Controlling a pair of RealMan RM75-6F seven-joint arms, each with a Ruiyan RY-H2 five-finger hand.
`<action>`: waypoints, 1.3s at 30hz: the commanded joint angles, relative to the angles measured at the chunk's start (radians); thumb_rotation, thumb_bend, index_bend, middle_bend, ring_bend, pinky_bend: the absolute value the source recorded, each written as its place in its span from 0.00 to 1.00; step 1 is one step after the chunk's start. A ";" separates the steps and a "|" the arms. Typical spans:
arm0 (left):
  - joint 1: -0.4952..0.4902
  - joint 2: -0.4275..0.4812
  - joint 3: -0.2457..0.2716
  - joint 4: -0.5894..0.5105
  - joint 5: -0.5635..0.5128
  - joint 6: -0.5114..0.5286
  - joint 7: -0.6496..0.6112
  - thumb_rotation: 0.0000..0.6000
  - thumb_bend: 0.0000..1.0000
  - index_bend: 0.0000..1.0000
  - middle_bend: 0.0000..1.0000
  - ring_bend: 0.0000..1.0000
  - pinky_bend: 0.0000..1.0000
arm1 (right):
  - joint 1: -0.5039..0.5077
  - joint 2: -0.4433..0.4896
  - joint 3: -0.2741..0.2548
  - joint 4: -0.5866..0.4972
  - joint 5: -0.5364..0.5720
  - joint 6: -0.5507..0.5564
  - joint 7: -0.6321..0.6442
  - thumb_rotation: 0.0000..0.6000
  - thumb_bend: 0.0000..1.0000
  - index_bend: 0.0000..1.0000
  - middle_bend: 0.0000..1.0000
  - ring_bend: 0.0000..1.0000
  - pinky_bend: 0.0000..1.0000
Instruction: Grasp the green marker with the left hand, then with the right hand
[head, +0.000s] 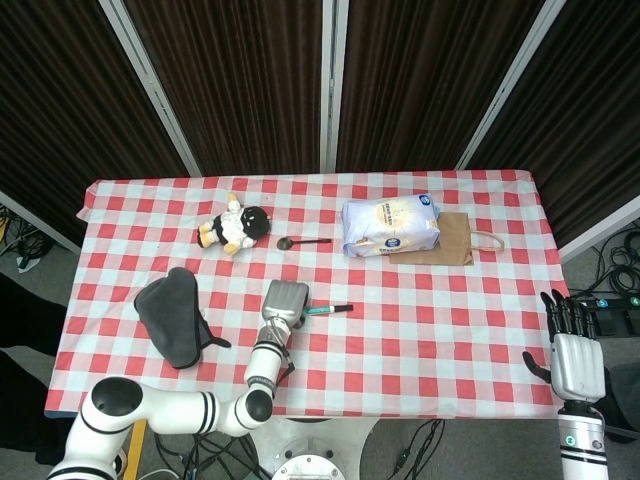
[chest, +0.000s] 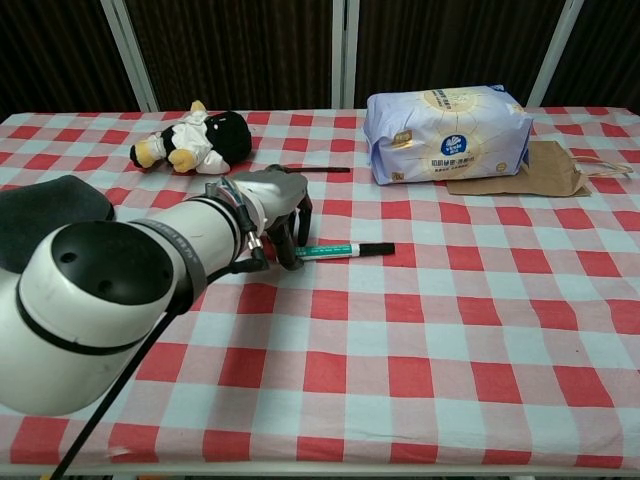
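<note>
Left hand (chest: 283, 205) fingers curled down over green marker (chest: 345, 249) tail end, grip unconfirmed; should be closed squarely before lifting. Right hand (head: 574, 362) fingers spread.

White arms with black joint bands, black cables, silver-grey robot hand (head: 285, 301).

Red-and-white checked cloth covers the table (head: 450, 300). A green marker (chest: 345, 249) with a black cap. A black-and-white plush toy (head: 235, 227) with yellow feet. A pale blue-and-white packet (head: 390, 226) on a brown paper bag (head: 455, 240). A dark grey cloth (head: 170, 315). A silver-grey left hand (head: 284, 301).
</note>
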 joint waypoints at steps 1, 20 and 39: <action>0.001 -0.002 -0.001 0.004 -0.002 -0.004 0.002 1.00 0.30 0.50 0.53 0.47 0.53 | 0.000 -0.001 -0.001 0.001 0.002 -0.004 0.000 1.00 0.07 0.00 0.02 0.00 0.00; 0.019 0.020 -0.012 -0.032 0.018 -0.011 -0.018 1.00 0.42 0.53 0.56 0.49 0.56 | 0.004 0.000 -0.005 -0.007 0.000 -0.012 -0.011 1.00 0.07 0.00 0.02 0.00 0.00; 0.021 0.107 0.041 -0.199 0.195 0.042 -0.032 1.00 0.43 0.54 0.56 0.50 0.56 | 0.218 -0.113 0.056 -0.075 -0.126 -0.140 -0.250 1.00 0.08 0.17 0.18 0.00 0.00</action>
